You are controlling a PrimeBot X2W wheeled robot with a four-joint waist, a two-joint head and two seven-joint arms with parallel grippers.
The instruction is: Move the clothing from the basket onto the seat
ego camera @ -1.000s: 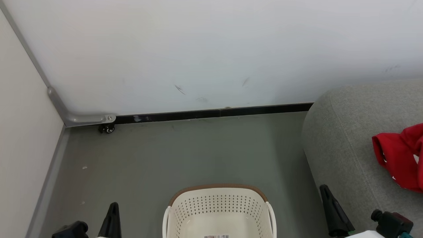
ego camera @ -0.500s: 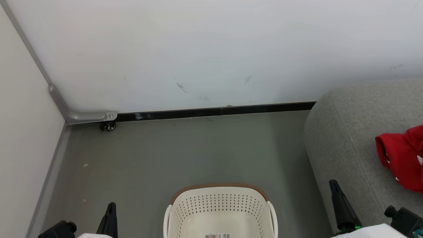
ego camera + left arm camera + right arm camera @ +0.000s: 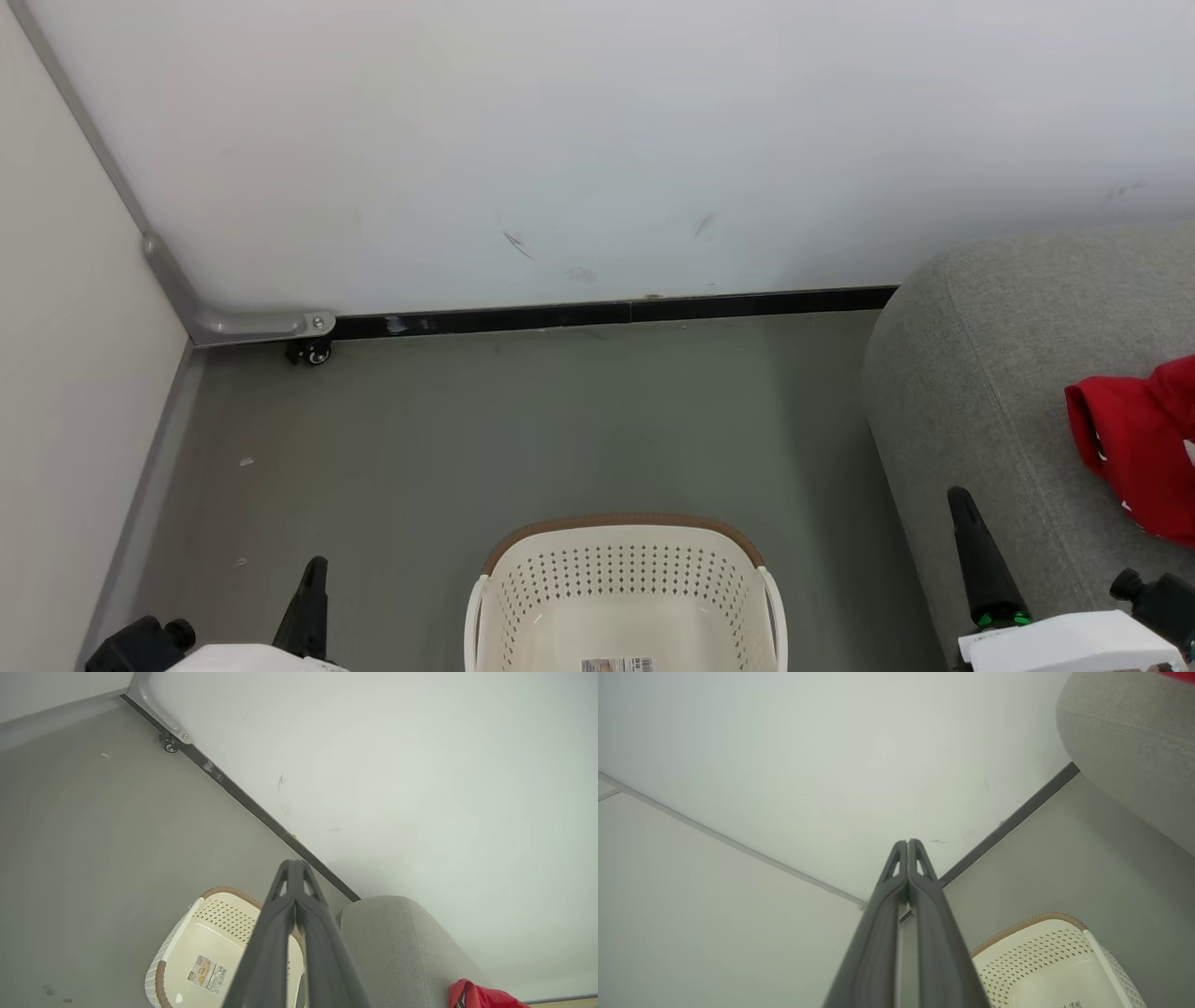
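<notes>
Head view: one basket (image 3: 620, 524), one clothing (image 3: 1134, 448) heap on one seat (image 3: 980, 373); left end effector (image 3: 316, 571), right end effector (image 3: 961, 501), both pinched together.

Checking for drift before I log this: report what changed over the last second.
The right end effector moved up and right in the head view; the left end effector hardly moved, its arm sliding left. The view shifted slightly too. Both stayed shut and empty; the red clothing stayed on the seat, the basket on the floor.
</notes>
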